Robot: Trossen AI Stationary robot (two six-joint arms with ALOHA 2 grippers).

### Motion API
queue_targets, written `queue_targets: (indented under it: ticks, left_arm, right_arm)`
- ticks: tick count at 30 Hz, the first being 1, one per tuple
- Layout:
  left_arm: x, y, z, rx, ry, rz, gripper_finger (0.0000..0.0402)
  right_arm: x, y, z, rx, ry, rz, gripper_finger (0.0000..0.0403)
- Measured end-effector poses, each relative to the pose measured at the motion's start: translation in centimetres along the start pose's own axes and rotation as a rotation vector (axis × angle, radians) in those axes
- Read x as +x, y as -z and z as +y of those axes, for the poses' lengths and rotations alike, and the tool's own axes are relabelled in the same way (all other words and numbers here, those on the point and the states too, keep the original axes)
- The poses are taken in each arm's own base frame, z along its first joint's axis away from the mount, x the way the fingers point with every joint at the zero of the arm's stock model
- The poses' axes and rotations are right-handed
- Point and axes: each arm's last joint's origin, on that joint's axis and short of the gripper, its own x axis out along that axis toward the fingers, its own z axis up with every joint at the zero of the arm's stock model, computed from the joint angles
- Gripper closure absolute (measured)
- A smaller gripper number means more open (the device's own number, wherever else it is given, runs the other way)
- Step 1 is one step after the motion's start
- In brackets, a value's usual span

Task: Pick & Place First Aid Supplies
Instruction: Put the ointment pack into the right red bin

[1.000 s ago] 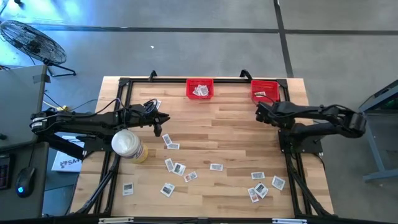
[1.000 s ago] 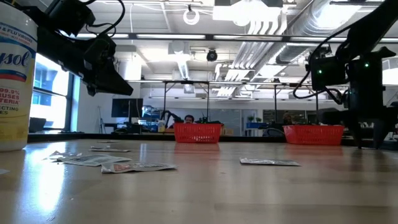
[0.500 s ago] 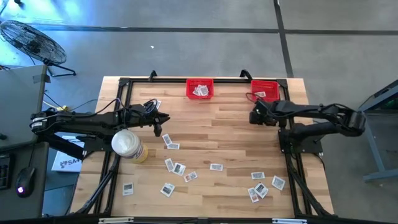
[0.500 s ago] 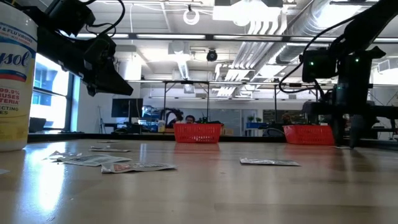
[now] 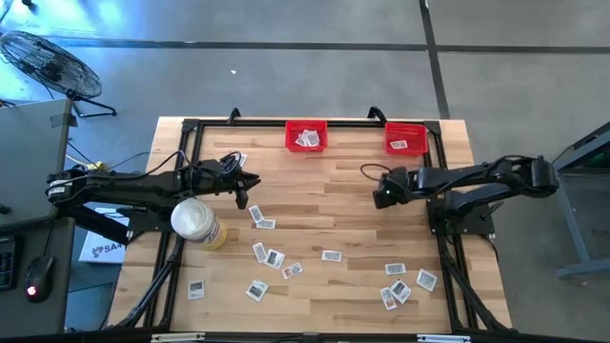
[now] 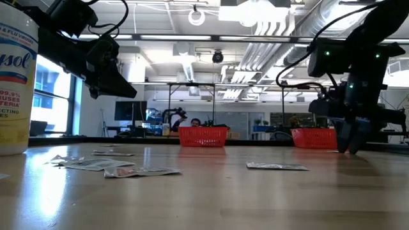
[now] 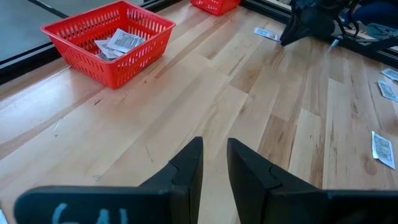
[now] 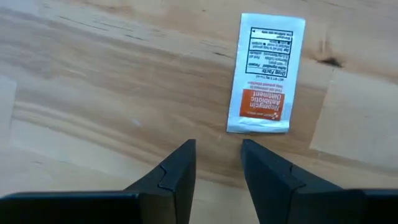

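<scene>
First aid supplies [image 5: 272,257]: small flat white packets with dark printed centres, lying flat and scattered across lower centre and lower right of the high view; several more in two red bins at top centre.

Surface: light wooden plank table [image 5: 343,205] with black frame.
Far edge: two red plastic mesh bins [image 5: 306,135], packets inside.
Left side: white cylindrical canister [image 5: 193,221].
Scattered: small flat white packets [image 5: 331,255], mostly near edge.
</scene>
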Motion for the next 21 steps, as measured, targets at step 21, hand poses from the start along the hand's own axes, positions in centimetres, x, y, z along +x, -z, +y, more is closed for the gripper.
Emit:
queue_targets:
  ticks: [21]
  left_arm:
    - [0.0,0.0,0.0,0.000,0.001,0.000,0.0331]
  right_arm:
    - [0.5,-0.5,0.1,-0.030,-0.005,-0.097,0.0284]
